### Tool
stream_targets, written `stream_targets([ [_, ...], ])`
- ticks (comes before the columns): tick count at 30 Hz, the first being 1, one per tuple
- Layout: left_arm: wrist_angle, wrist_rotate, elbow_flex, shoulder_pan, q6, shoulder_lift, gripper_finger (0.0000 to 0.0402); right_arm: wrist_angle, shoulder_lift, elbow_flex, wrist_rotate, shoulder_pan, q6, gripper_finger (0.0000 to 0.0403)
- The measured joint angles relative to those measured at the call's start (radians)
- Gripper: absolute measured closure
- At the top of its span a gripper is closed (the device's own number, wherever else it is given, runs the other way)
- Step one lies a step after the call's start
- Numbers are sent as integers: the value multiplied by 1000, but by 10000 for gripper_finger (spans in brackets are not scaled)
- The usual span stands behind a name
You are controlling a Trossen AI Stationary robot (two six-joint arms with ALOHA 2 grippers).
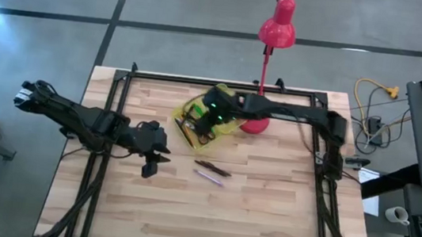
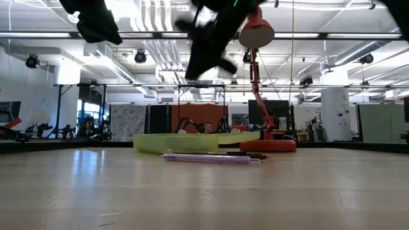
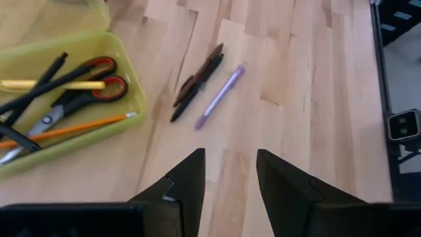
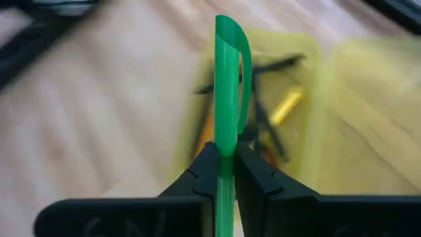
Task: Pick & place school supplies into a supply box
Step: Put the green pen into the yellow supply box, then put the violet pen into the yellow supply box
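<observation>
Pencil case (image 1: 206,124), translucent yellow-green with its lid open, lies on the far half of the wooden table (image 1: 263,220), just beside the round base of a red desk lamp (image 1: 256,124). Inside it the left wrist view shows red-handled scissors (image 3: 85,89), an orange pencil (image 3: 72,128), a yellow pen (image 3: 52,85) and several dark pens; the case is cut off at the edge of that picture.

Right gripper (image 4: 223,161) hangs above the open case with its fingers clamped on a green pen (image 4: 227,92), which points forward over the contents. The case below it is blurred in the right wrist view, so individual items there are hard to tell apart. In the high view the right arm covers part of the case.

Left gripper (image 3: 229,164) hovers over bare table on the near-left side of the case, fingers a narrow gap apart and holding nothing.

Three loose items lie on the table near the case, between it and the table centre: a brown pen, a black pen (image 3: 197,82) and a purple pen (image 3: 220,95), side by side and close, whether touching cannot be told. In the low view the purple pen (image 2: 208,157) lies in front of the case wall (image 2: 172,144), and the grippers show only as dark shapes at the upper edge.
</observation>
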Motion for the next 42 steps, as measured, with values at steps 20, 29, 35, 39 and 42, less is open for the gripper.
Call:
stream_targets([
  [20,287,-22,-165,-119,-131,15,281,-562,262,370,157,60,-74,229],
  [29,673,15,-182,-114,173,311,281,-687,18,198,361,330,-2,215],
  [35,497,21,23,-90,364,582,281,-694,-154,1,363,428,253,208],
  [39,411,21,146,-63,464,694,281,-694,-232,-102,361,489,414,203],
  [42,392,22,207,-46,525,740,281,-696,-271,-164,362,528,494,199],
])
